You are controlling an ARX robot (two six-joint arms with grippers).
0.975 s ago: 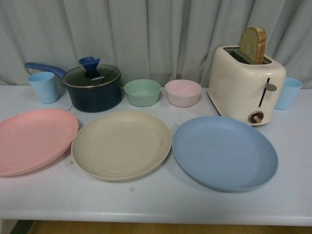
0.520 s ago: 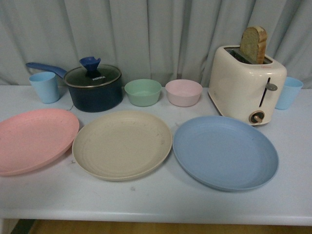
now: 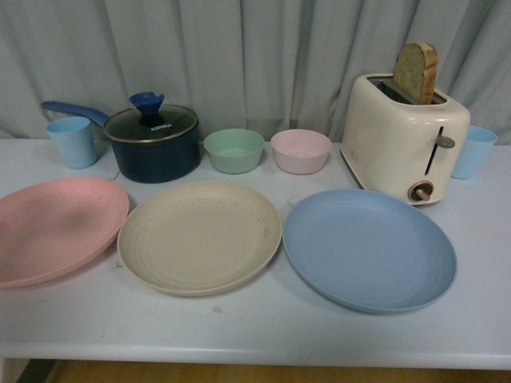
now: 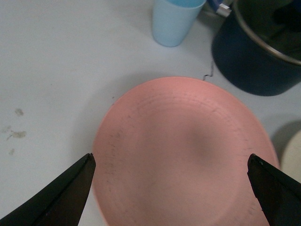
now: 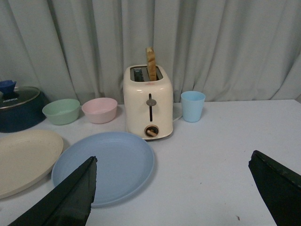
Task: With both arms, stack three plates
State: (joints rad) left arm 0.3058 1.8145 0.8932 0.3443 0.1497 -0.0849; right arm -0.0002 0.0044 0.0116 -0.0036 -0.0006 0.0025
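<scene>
1. Your three plates lie side by side in one row on the table point(image 3: 263, 327), none on another. The pink plate point(image 3: 56, 230) is at the robot's left, the beige plate point(image 3: 200, 237) in the middle and the blue plate point(image 3: 369, 249) at the right.
2. The neighbouring rims sit just beside each other; you cannot tell from the front view whether they touch.
3. Your left gripper point(image 4: 170, 159) hangs over the pink plate. Its jaws are spread wide, and they hold nothing.
4. Your right gripper point(image 5: 173, 157) is also spread wide and empty. The blue plate lies ahead of it, with one finger crossing the plate's near edge in the wrist view.
5. Neither arm shows in the front view.
6. Behind the plates stand a saucepan point(image 3: 152, 148) with its lid on, a green bowl point(image 3: 233, 152), a pink bowl point(image 3: 300, 152) and a toaster point(image 3: 399, 140) with a bread slice point(image 3: 415, 72) sticking up.
</scene>
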